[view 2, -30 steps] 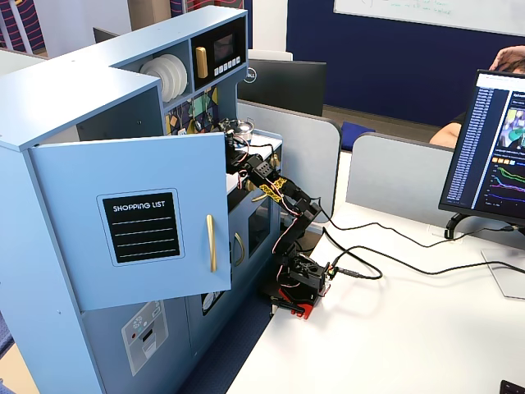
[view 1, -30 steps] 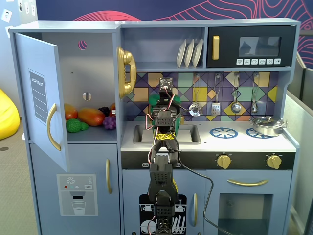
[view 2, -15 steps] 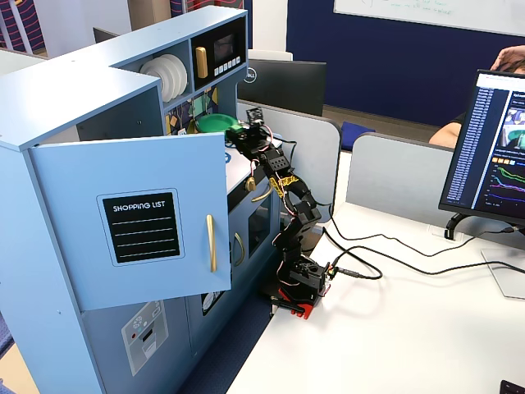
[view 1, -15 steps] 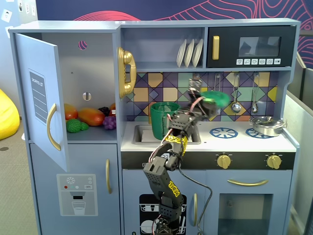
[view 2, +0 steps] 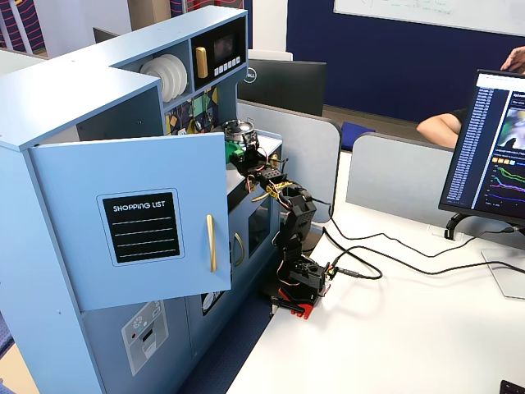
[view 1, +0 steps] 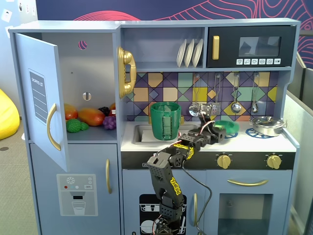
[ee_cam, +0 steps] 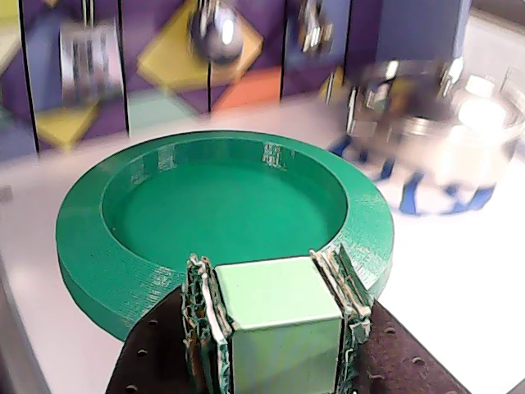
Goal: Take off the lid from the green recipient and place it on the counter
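My gripper (view 1: 221,131) is shut on the lid (view 1: 227,126), a round green disc, gripping its lighter green handle (ee_cam: 279,316) between both jaws. In the wrist view the lid (ee_cam: 221,205) fills the middle, low over the pale counter (ee_cam: 459,287); I cannot tell if it touches. The green recipient (view 1: 165,121), a tall dark-green pot with a lighter strap, stands open at the sink, left of my gripper in a fixed view. The counter (view 1: 205,143) runs from the sink to the burners. In a fixed view from the side, the lid (view 2: 236,153) shows at the arm's tip.
A silver pan (view 1: 266,125) sits on the right burner, close to the right of the lid; it is blurred in the wrist view (ee_cam: 435,131). Utensils (view 1: 236,105) hang on the tiled back wall. The fridge door (view 1: 41,98) stands open with toy fruit (view 1: 90,116) inside.
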`<move>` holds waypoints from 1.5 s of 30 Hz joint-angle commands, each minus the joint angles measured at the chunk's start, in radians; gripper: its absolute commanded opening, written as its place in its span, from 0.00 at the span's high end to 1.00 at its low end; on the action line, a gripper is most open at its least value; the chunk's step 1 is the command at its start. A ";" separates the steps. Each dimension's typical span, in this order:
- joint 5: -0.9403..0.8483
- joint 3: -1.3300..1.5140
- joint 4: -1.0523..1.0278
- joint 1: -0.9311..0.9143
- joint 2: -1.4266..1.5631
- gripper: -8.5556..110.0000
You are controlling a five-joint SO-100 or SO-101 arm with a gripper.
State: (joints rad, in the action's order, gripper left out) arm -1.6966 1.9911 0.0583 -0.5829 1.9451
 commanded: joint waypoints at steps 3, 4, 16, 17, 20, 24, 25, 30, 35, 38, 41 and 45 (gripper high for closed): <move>-0.025 -0.012 0.064 0.021 -0.023 0.93; -0.026 -0.012 0.066 0.023 -0.028 0.93; 0.025 0.017 0.057 0.018 -0.005 0.67; 0.029 0.008 0.057 0.021 0.003 0.67; 0.043 -0.031 0.026 0.026 0.069 0.68; 0.054 -0.063 -0.230 0.052 0.310 0.70; 0.051 -0.069 -0.345 0.061 0.382 0.71; 0.100 -0.052 -0.951 0.193 0.735 0.71; 0.101 0.172 -1.282 0.413 0.980 0.74; 0.114 0.370 -1.296 0.468 1.060 0.76; 0.100 0.584 -1.210 0.500 1.104 0.79; 0.041 0.810 -1.127 0.549 1.150 0.84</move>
State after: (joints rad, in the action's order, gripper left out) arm -1.6137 2.6430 -1.1305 -0.0905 3.0403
